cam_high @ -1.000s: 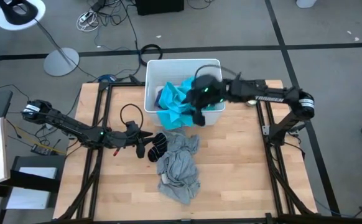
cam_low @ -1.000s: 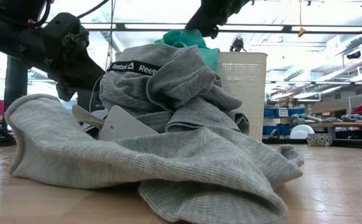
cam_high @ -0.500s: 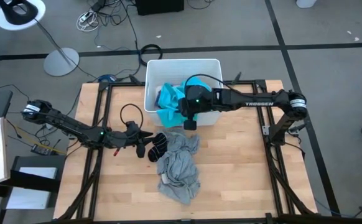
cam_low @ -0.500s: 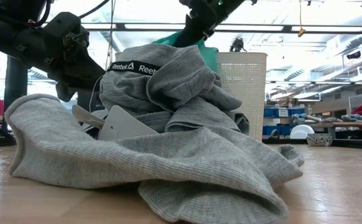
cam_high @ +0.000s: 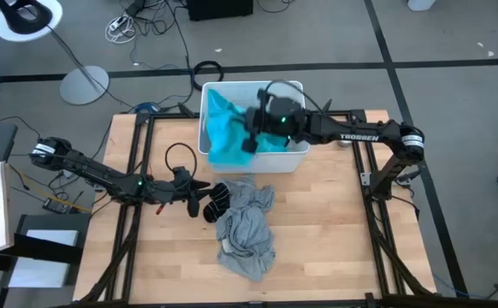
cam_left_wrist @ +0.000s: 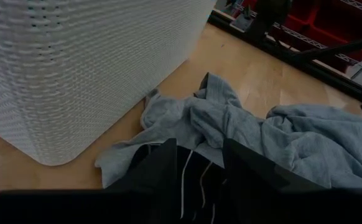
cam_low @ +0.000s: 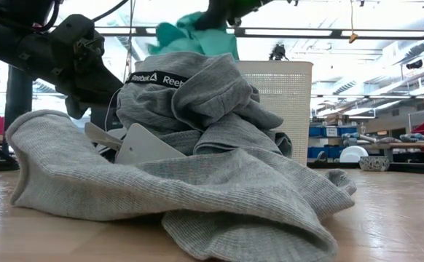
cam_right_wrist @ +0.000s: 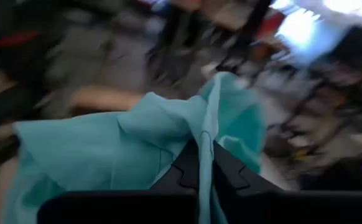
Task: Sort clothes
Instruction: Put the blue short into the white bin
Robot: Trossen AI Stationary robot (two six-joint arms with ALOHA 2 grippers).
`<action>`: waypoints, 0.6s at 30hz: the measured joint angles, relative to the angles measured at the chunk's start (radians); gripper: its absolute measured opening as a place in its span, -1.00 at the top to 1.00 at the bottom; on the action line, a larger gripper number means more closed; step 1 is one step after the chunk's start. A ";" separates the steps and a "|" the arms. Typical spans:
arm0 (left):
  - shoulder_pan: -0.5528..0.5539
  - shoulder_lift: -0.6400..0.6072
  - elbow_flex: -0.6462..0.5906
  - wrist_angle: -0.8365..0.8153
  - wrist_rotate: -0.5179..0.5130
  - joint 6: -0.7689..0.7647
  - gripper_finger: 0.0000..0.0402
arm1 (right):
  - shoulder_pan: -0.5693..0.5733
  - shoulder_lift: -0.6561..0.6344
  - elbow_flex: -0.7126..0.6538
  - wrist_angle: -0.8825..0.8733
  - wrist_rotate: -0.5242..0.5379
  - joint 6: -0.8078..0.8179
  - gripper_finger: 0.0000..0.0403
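My right gripper (cam_high: 251, 139) is over the white bin (cam_high: 249, 84), shut on the bright turquoise garment (cam_high: 223, 133). The garment is raised above the bin and shows high up in the low view (cam_low: 194, 33). My left gripper (cam_high: 196, 204) is low over the table at the black socks (cam_high: 217, 198), part open. The grey shirt (cam_high: 247, 229) lies crumpled on the table in front of the bin. It fills the low view (cam_low: 197, 182). The navy garment and the blue sock are hidden. My left gripper has a black sock with thin white lines (cam_left_wrist: 190, 186) between its two fingers (cam_left_wrist: 162, 171). The fingers lie nearly level, from the table's left. The sock rests on the table against the grey shirt. My right gripper pinches a bunched fold of the turquoise garment (cam_right_wrist: 201, 138) between its shut fingers (cam_right_wrist: 187, 165). The cloth is lifted and spreads slack over the bin's left half (cam_high: 219, 141).
The bin's perforated wall (cam_left_wrist: 75, 62) stands close beside my left gripper. A black cable loop (cam_high: 179, 158) stands on my left arm, above the table's left part. Bare wood (cam_high: 334, 231) is to the right of the grey shirt. A white tag (cam_low: 143, 145) pokes out of the shirt pile.
My right gripper has gone from the bin's near wall upward and toward the table's far left. It took the turquoise garment with it. The garment has been lifted higher and now spreads over the bin's left half.
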 joint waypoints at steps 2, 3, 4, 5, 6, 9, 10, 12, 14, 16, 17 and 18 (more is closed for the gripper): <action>0.000 0.000 0.000 0.000 0.000 0.001 0.33 | -0.026 0.000 0.000 0.084 0.055 -0.014 0.97; 0.000 0.000 0.000 -0.002 0.000 0.001 0.33 | -0.041 0.000 0.000 0.108 0.078 -0.015 0.97; 0.000 0.000 0.000 -0.004 0.000 0.002 0.33 | -0.058 -0.001 0.000 0.115 0.090 -0.014 0.97; 0.000 0.000 0.000 -0.006 0.000 0.002 0.33 | -0.075 -0.001 0.000 0.105 0.092 -0.001 0.97; 0.000 0.000 0.000 -0.006 0.000 0.002 0.33 | -0.091 -0.001 0.001 0.077 0.085 0.018 0.97; 0.000 0.000 0.000 -0.013 0.000 0.003 0.33 | -0.134 0.000 0.001 -0.081 -0.010 0.097 0.97; 0.000 0.000 0.000 -0.015 0.000 0.004 0.33 | -0.146 0.002 0.001 -0.142 -0.052 0.130 0.97; 0.000 0.000 0.000 -0.022 0.000 0.005 0.33 | -0.169 0.016 0.001 -0.253 -0.127 0.199 0.96; 0.000 0.000 0.000 -0.026 0.000 0.005 0.33 | -0.186 0.042 0.001 -0.349 -0.175 0.251 0.94; 0.000 0.000 0.000 -0.026 0.000 0.005 0.33 | -0.200 0.074 0.000 -0.407 -0.197 0.294 0.90; 0.000 0.000 0.000 -0.025 0.000 0.005 0.33 | -0.205 0.092 0.000 -0.416 -0.205 0.318 0.87; 0.000 0.000 0.000 -0.025 0.000 0.004 0.33 | -0.211 0.107 0.000 -0.422 -0.220 0.341 0.83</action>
